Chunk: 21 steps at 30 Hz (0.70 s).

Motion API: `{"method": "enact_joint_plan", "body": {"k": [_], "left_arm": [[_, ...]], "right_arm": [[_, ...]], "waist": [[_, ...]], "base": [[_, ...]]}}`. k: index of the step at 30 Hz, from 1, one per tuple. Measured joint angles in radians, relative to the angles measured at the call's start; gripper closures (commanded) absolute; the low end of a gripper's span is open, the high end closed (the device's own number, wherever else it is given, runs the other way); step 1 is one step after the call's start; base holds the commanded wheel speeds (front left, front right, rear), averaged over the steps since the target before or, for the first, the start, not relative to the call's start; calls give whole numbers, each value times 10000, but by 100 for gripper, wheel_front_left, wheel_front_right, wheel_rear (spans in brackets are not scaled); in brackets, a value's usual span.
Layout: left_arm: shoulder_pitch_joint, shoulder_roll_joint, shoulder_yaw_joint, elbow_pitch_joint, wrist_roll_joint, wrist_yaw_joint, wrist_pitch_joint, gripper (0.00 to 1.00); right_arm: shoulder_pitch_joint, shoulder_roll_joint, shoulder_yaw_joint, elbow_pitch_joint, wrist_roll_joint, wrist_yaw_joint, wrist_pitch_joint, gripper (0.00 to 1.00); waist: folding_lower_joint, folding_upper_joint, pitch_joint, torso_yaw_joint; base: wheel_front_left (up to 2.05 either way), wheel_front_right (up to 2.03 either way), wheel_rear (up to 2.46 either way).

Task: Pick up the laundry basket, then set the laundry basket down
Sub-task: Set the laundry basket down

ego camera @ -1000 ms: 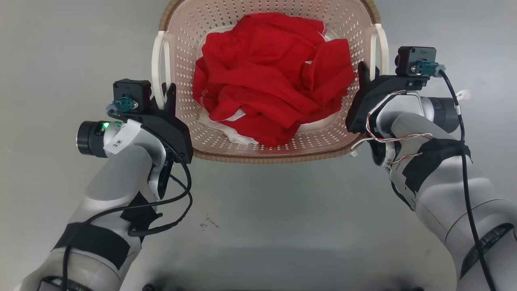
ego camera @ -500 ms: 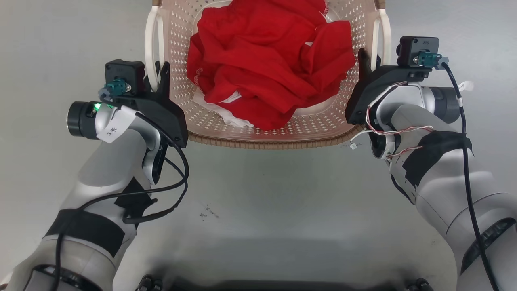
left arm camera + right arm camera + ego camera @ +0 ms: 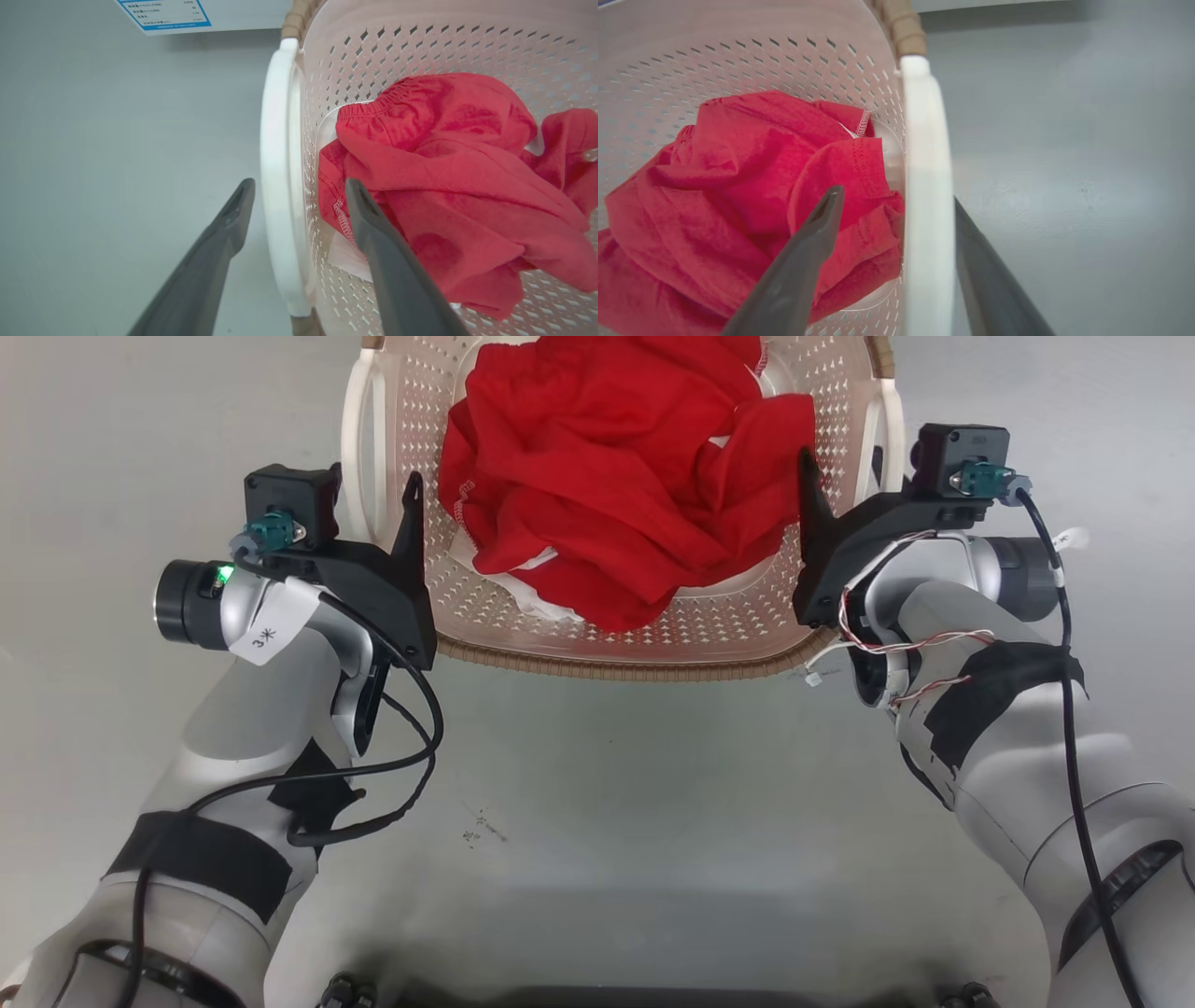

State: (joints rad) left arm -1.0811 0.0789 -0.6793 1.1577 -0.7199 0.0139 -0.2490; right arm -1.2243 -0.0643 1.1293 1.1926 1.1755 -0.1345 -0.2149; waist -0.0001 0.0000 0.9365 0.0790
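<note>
Straddling laundry basket (image 3: 607, 658) handles (image 3: 358, 448): left pincer (image 3: 300, 183), right pincer (image 3: 896, 195).

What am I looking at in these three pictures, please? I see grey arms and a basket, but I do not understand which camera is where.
This is a two-armed robot. The wide picture comes from a camera on its head, looking down. The other two come from wrist cameras that look along the dark fingers. Before it is a pink laundry basket holding red clothes, with grey floor around. The left gripper is open, one finger on each side of a white handle. The right gripper is open likewise at the other handle. Neither clamps anything.
</note>
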Motion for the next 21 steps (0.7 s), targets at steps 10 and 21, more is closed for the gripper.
{"method": "enact_joint_plan", "body": {"k": [10, 21], "left_arm": [[46, 98, 244, 203, -38, 38, -6, 0], [851, 100, 763, 15, -286, -56, -8, 0]], "right_arm": [[1, -10, -4, 267, -31, 27, -155, 0], [106, -6, -282, 437, -75, 27, -324, 0]], "waist": [[1, 0, -549, 1], [0, 0, -1619, -126]], "base": [[0, 0, 0], [0, 0, 0]]}}
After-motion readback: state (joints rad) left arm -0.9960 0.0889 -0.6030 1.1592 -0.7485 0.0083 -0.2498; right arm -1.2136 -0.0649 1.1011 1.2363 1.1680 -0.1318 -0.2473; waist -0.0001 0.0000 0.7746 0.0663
